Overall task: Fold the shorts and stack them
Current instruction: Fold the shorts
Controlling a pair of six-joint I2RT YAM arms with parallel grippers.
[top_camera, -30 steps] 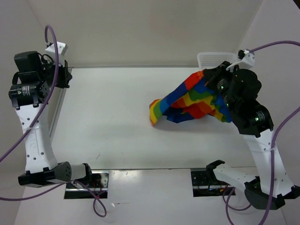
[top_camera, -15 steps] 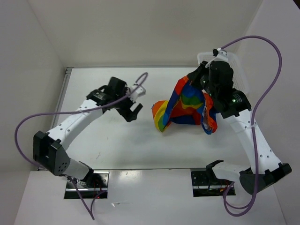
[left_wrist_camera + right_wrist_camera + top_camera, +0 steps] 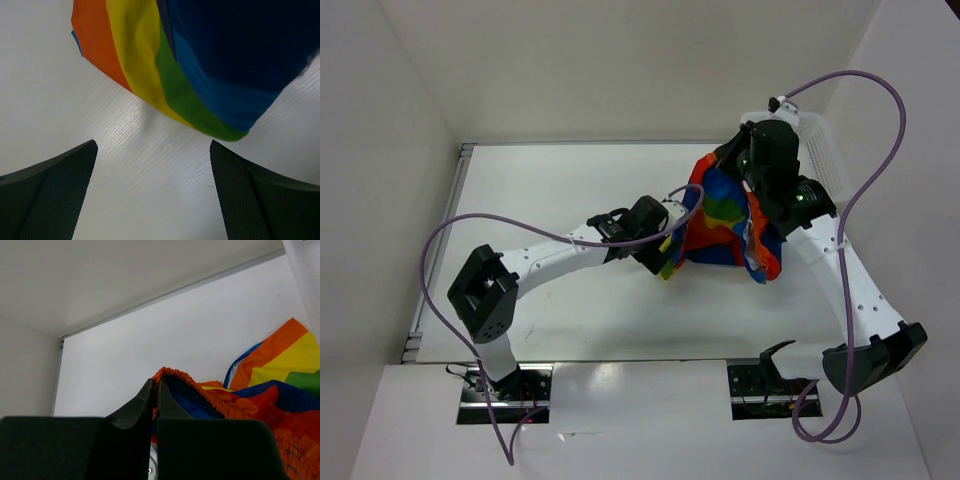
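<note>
The rainbow-striped shorts [image 3: 725, 225] hang bunched from my right gripper [image 3: 720, 165], which is shut on their orange elastic waistband [image 3: 172, 374]. Their lower edge trails onto the table at middle right. My left gripper [image 3: 665, 250] reaches in from the left, low over the table beside the hanging leg corner [image 3: 210, 120]. Its fingers [image 3: 250, 195] stand wide apart with only bare table between them, and the cloth lies just ahead of the fingertips, untouched.
A white mesh basket [image 3: 818, 155] stands at the back right corner behind the right arm. The table's left edge rail [image 3: 445, 235] runs along the left. White walls enclose the back and sides.
The left arm swung from its folded pose at far left across the table to the shorts, and its gripper opened. The right arm lowered the shorts a little.
</note>
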